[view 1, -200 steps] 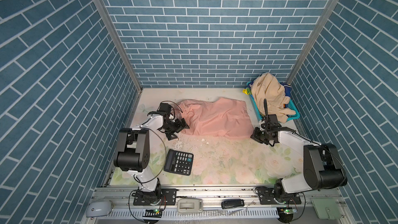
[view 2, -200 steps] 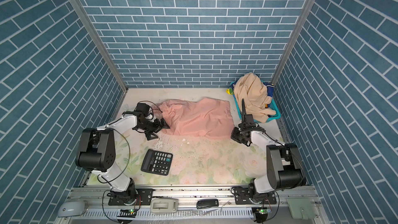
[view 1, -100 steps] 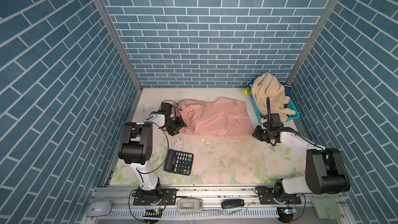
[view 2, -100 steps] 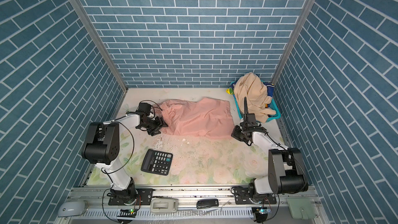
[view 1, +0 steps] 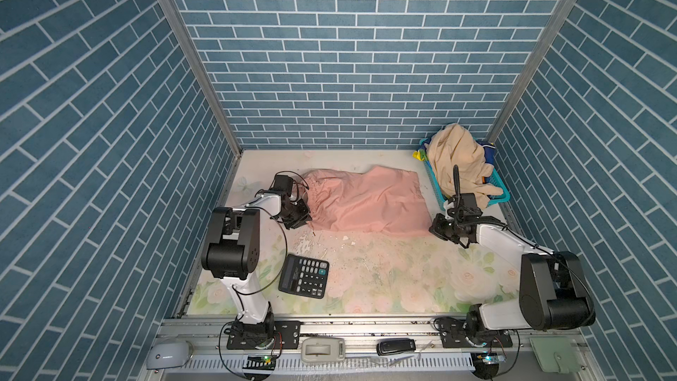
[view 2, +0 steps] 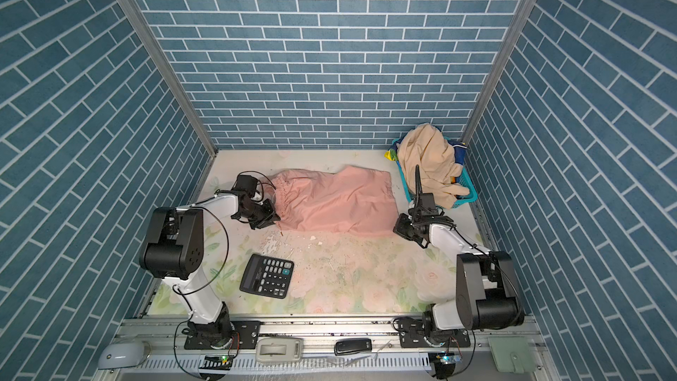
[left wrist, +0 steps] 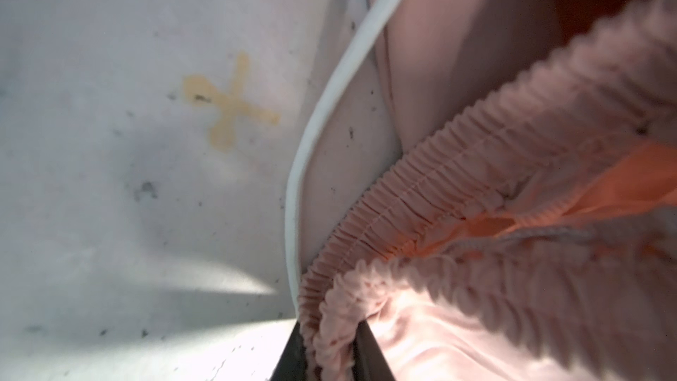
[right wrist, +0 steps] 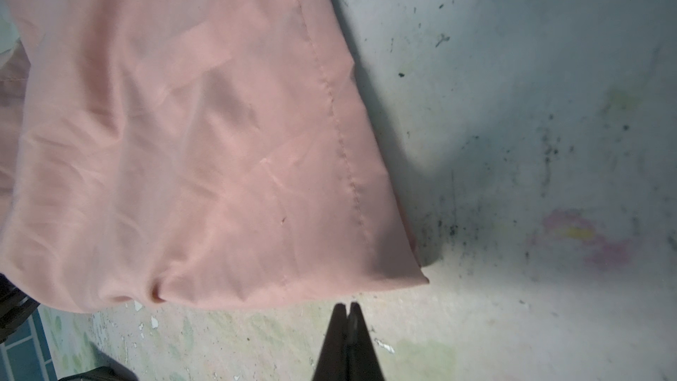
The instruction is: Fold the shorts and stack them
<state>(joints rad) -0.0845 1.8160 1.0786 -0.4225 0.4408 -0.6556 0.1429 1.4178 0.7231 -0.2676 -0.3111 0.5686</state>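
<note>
The salmon-pink shorts [view 1: 366, 201] [view 2: 337, 201] lie spread flat at the back middle of the table. My left gripper [view 1: 306, 214] [view 2: 274, 216] is at their left end. In the left wrist view its jaws [left wrist: 331, 353] are closing on the gathered elastic waistband [left wrist: 476, 163]. My right gripper [view 1: 434, 227] [view 2: 397, 229] sits at the shorts' near right corner. The right wrist view shows it [right wrist: 348, 307] shut and empty, just short of the pink hem [right wrist: 329, 104]. The beige shorts [view 1: 454, 163] [view 2: 425, 159] are heaped in the basket, with colourful blue cloth [view 1: 489, 148] showing under them.
The teal mesh basket [view 1: 502, 197] [view 2: 467, 197] stands at the back right, close behind my right wrist. A black calculator [view 1: 304, 281] [view 2: 267, 275] lies front left on the flowered mat. Brick walls close in three sides.
My left gripper slid in to the waistband and began closing on it. My right gripper finished closing and stayed beside the shorts' right corner.
</note>
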